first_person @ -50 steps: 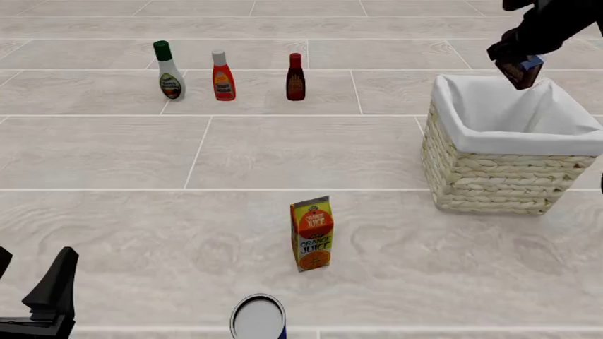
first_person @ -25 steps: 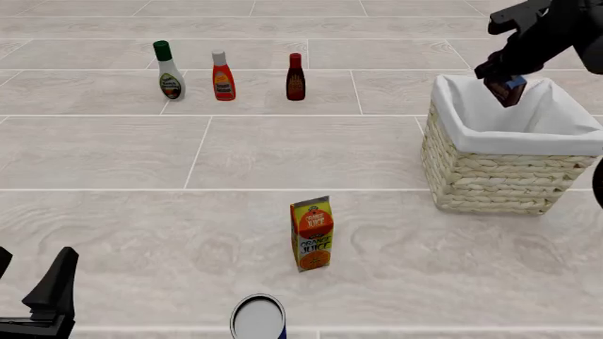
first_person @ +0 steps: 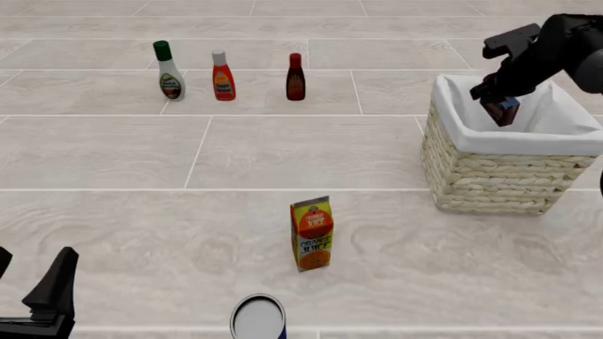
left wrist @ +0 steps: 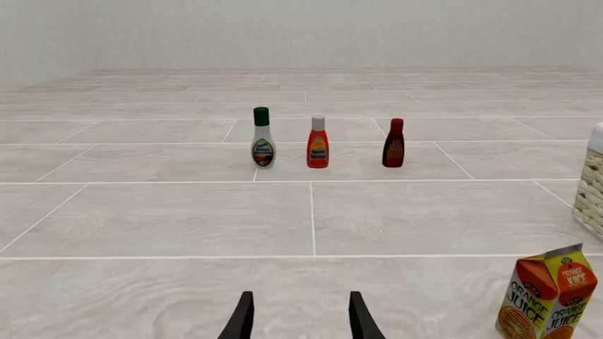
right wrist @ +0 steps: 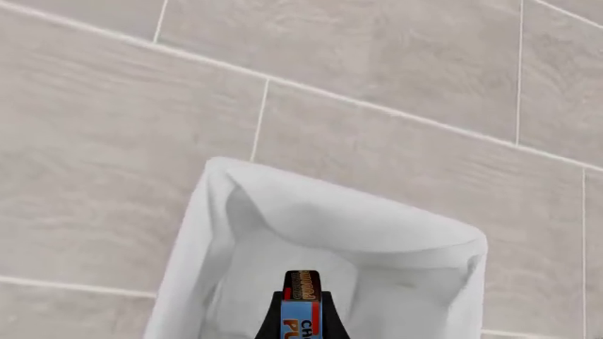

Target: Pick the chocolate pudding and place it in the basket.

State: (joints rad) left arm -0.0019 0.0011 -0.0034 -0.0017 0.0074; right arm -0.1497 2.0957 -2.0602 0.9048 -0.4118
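Note:
The chocolate pudding, a small dark brown carton with a blue edge, hangs inside the mouth of the basket, against its white cloth lining. My right gripper is shut on it from above. In the right wrist view the chocolate pudding shows its blue edge between the fingers, with the white-lined basket below it. My left gripper is open and holds nothing, low at the near left of the table.
An orange juice carton stands in the middle foreground. A white dressing bottle, an orange sauce bottle and a dark sauce bottle stand in a row at the back. A round can sits at the near edge.
My right gripper has come down and slightly left with the chocolate pudding, from above the basket's far rim into its mouth. The left arm has not moved.

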